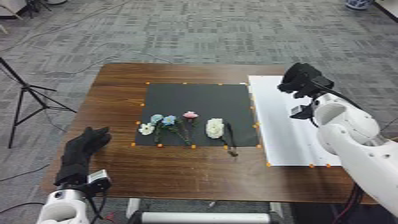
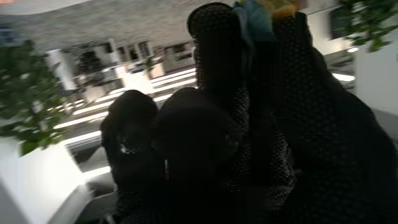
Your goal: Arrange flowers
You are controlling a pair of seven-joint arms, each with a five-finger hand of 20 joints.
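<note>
The left hand point(image 1: 84, 145) hovers over the table point(image 1: 124, 87), relaxed, thumb held off from the rest, and pinches nothing. Just to its right, on the dark mat point(image 1: 197, 97), lie the small white flower point(image 1: 147, 129), the pale blue flower point(image 1: 156, 119) and the blue flower point(image 1: 169, 121), heads bunched and stems close; lifting one could drag its neighbours, because the stems seem to cross. Farther right of that hand is the pink flower point(image 1: 190, 114), whose thin stem could slip from a loose pinch or bend under a hard one. Next comes the big white flower point(image 1: 215, 128), left of the right hand point(image 1: 306, 79); the dark stem point(image 1: 232, 145) beside it could catch and come along. The right hand is over the white board point(image 1: 280, 145), well apart from these flowers. It is pinching the teal and orange patch at its fingertips; if that is a flower, a weak hold could drop it.
</note>
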